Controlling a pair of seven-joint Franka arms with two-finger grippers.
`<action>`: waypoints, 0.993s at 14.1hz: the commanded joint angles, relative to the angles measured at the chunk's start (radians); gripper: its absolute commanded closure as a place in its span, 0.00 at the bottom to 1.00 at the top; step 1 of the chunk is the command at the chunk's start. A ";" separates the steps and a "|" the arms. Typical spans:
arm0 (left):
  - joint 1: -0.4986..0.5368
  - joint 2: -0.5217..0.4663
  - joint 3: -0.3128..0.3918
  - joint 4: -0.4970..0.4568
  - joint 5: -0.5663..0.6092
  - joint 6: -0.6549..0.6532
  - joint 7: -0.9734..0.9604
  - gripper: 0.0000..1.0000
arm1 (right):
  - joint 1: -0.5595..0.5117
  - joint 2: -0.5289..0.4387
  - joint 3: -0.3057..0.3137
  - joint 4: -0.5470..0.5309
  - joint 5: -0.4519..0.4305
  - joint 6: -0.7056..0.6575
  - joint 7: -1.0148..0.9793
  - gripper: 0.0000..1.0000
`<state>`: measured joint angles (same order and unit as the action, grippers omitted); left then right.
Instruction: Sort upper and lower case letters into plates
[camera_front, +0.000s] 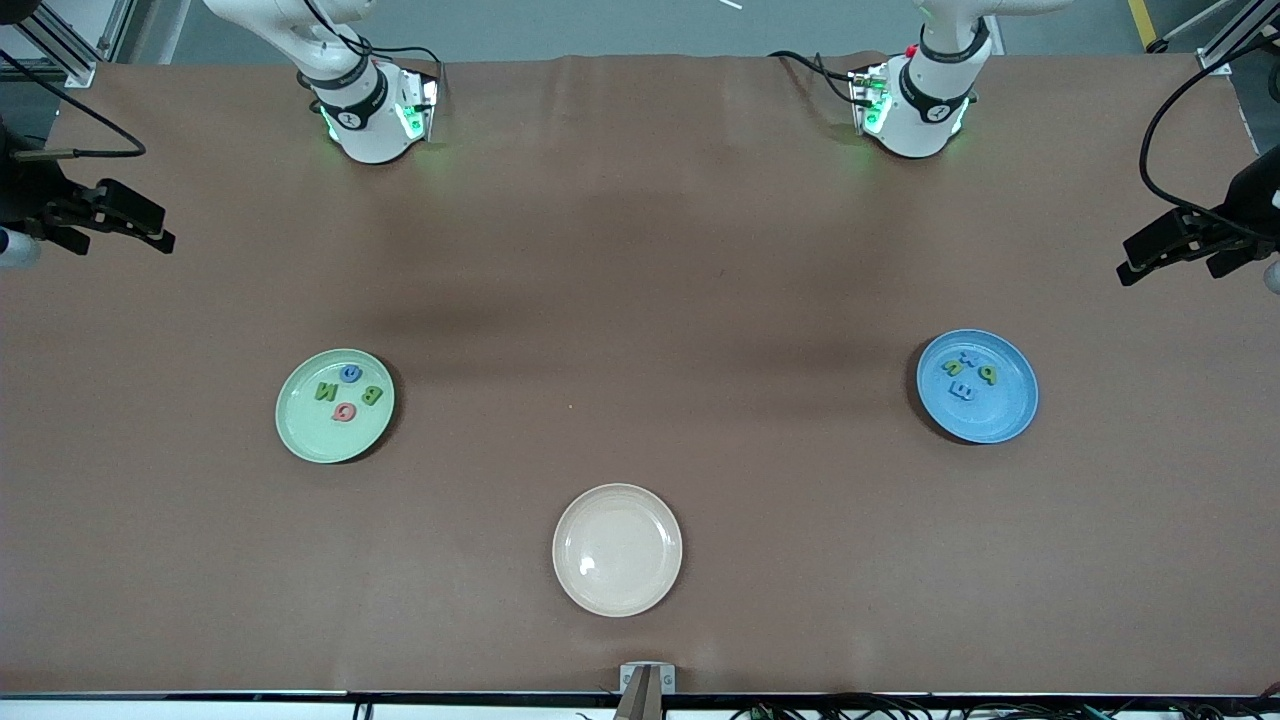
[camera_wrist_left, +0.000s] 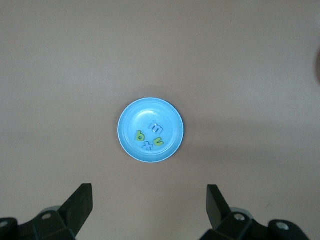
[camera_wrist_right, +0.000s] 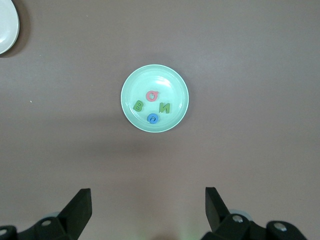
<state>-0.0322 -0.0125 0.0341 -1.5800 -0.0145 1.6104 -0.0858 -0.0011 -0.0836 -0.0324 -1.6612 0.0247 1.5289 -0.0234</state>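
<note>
The pale mint green plate (camera_front: 292, 425) lies toward the right arm's end of the table and holds several letters: a red one (camera_front: 344, 411), a green N (camera_front: 326, 391), a green B (camera_front: 372, 394) and a blue one (camera_front: 350, 373). The bright blue plate (camera_front: 1012, 418) lies toward the left arm's end with several letters, among them a green b (camera_front: 988, 375) and a blue E (camera_front: 962, 391). My left gripper (camera_wrist_left: 149, 189) hangs open high over bare table, with the blue plate (camera_wrist_left: 170, 112) in its view. My right gripper (camera_wrist_right: 147, 191) is open and empty, high above the table, looking down on the mint plate (camera_wrist_right: 176, 84).
An empty cream-beige plate (camera_front: 617, 590) sits nearest the front camera, midway between the two arms' ends. My black grippers (camera_front: 100, 215) (camera_front: 1190, 240) jut in at both ends of the brown table (camera_front: 640, 300).
</note>
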 joint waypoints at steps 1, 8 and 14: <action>-0.002 -0.021 0.006 -0.020 -0.019 0.009 -0.008 0.00 | 0.000 -0.013 0.000 -0.011 -0.002 -0.004 0.007 0.00; 0.029 -0.018 0.003 -0.018 -0.021 0.011 -0.008 0.00 | 0.000 -0.013 -0.001 -0.012 0.000 -0.009 0.007 0.00; 0.029 -0.003 0.001 0.011 -0.021 0.006 -0.011 0.00 | -0.002 -0.013 -0.001 -0.012 0.009 -0.010 0.007 0.00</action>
<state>-0.0046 -0.0125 0.0333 -1.5761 -0.0147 1.6142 -0.0858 -0.0011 -0.0836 -0.0330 -1.6613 0.0255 1.5224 -0.0233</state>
